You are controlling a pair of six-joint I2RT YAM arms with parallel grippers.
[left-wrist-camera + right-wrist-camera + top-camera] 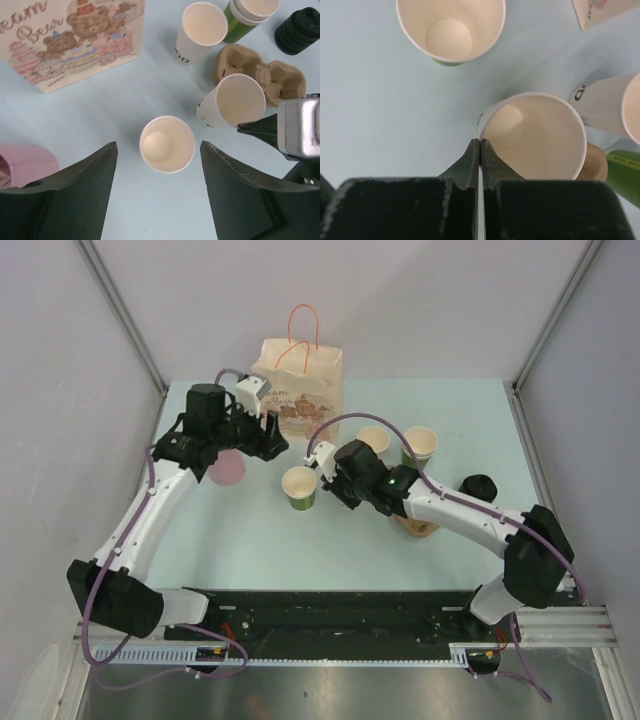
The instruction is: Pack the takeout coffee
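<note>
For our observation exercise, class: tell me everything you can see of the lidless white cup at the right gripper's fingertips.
The lidless white cup looks like paper: white outside with a little dark print, cream inside, a rolled rim, and empty. It is tilted, its mouth turned toward the left wrist camera. The right gripper is shut on its rim, the only contact that shows. The cup is close to the brown pulp tray; whether they touch cannot be told.

Beyond the left tool (158, 147) are four lidless cups: two green paper cups (300, 487) and two white paper cups (202, 30). Farther off are one brown pulp two-cup tray (260, 75), one black ribbed round plastic piece (299, 31), one bear-printed paper bag (75, 40) and one pink object (25, 160).
</note>
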